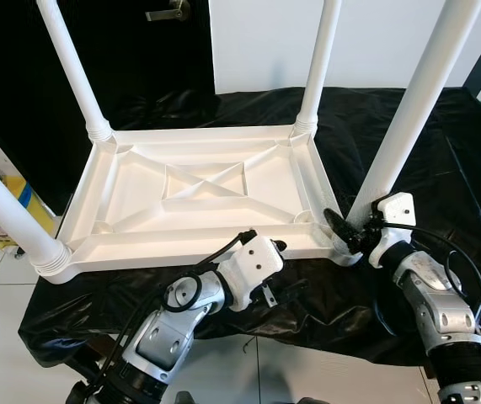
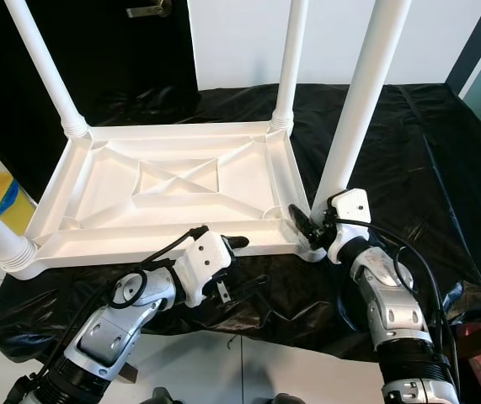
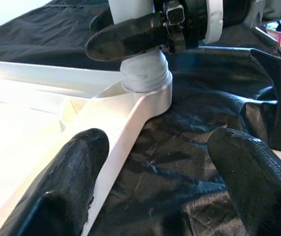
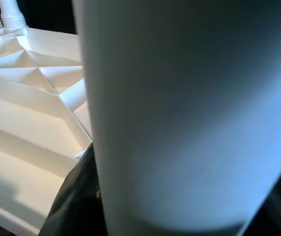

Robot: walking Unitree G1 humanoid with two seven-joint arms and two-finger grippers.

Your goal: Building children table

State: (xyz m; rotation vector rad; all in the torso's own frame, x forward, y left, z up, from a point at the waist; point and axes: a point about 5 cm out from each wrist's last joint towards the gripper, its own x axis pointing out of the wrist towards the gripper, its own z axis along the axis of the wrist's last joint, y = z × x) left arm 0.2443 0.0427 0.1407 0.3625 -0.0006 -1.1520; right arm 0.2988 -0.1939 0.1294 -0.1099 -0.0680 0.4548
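White plastic makes up the upturned tabletop [image 1: 198,189], which lies underside-up on a black cloth [image 1: 442,160] with four legs pointing at the ceiling. Going from the left, the left gripper [image 3: 160,191] sits low at the near long edge of the tabletop, its fingers [image 3: 64,191] spread wide and grasping nothing; one finger lies against the near rim, the other hangs over bare cloth. From this gripper, the near right leg [image 1: 413,109] stands ahead and to the right, beyond the corner socket [image 3: 147,88].

Further right, the right gripper [image 1: 350,231] is at the foot of that same leg, just above the socket. Its fingers look wrapped around the base of the leg, one of them crossing in front of the tube in the left wrist view, so I judge it clamped on the leg. The leg's long axis runs nearly upright, leaning slightly away to the right, and passes straight up from the right gripper.

The right arm is clearly the nearer one, already at the joint; seating or twisting the leg would turn about that upright axis, with the left gripper placed to steady the rim.
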